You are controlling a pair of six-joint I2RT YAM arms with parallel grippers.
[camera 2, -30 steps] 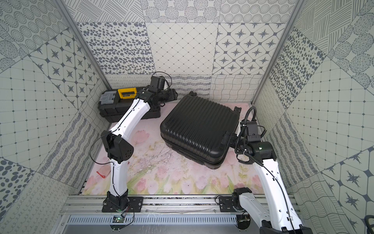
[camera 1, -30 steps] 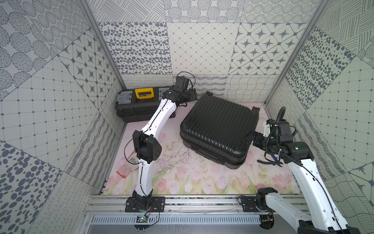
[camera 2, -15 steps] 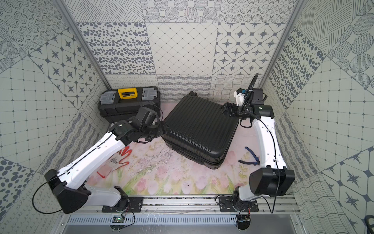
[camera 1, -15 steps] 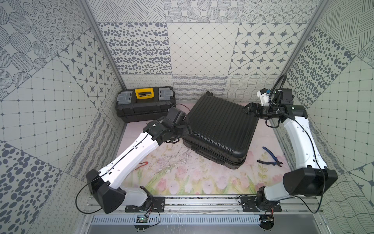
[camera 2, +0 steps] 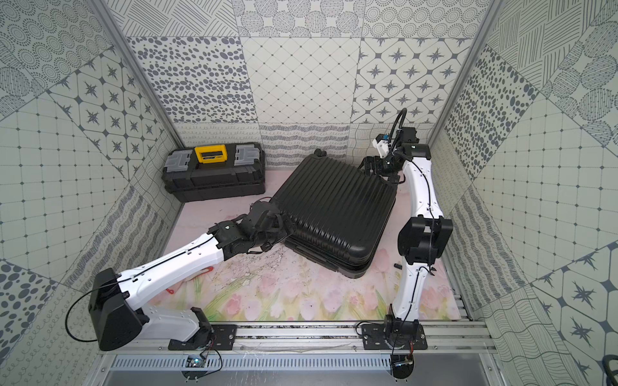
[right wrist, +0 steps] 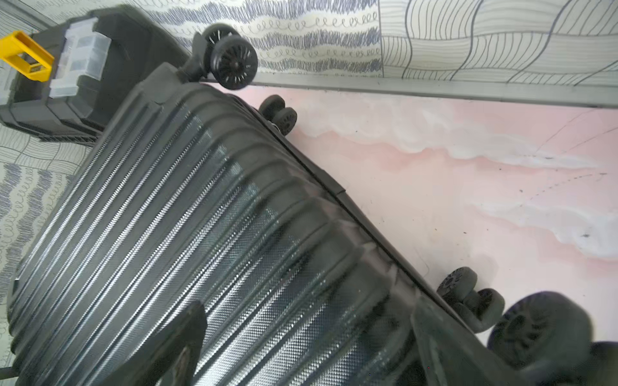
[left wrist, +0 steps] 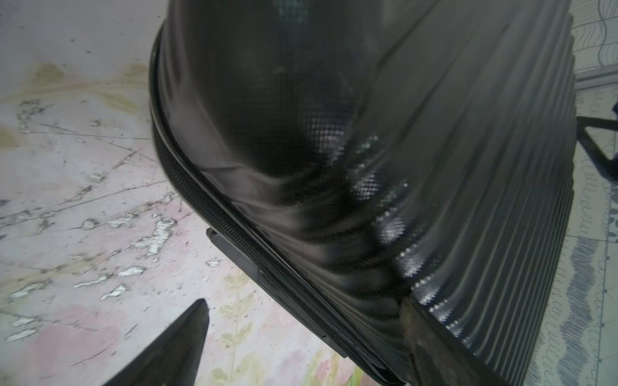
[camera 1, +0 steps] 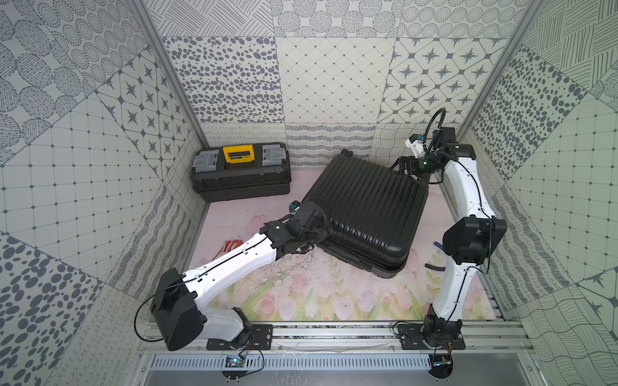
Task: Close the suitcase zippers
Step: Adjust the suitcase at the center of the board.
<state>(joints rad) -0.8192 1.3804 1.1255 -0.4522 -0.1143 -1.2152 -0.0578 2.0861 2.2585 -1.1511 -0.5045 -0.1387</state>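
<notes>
In both top views I see the suitcase (camera 1: 368,214) (camera 2: 334,207) lying flat on the floral mat (camera 1: 301,294), near the toolbox (camera 1: 240,173). On the left wrist view, my left gripper (left wrist: 302,302) is spread wide at the zipper track (left wrist: 234,240). On the right wrist view, my right gripper (right wrist: 306,312) is spread over the ribbed shell.

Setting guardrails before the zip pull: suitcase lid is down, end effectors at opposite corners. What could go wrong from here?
1. The left end effector stands open astride the zipper track at a corner of the suitcase. No pull shows in the left wrist view, so closing may pinch shell or track instead.
2. The suitcase lies loose on the mat. The right end effector is open over the wheel-end corner, gripping nothing, so a tug could slide it.
</notes>
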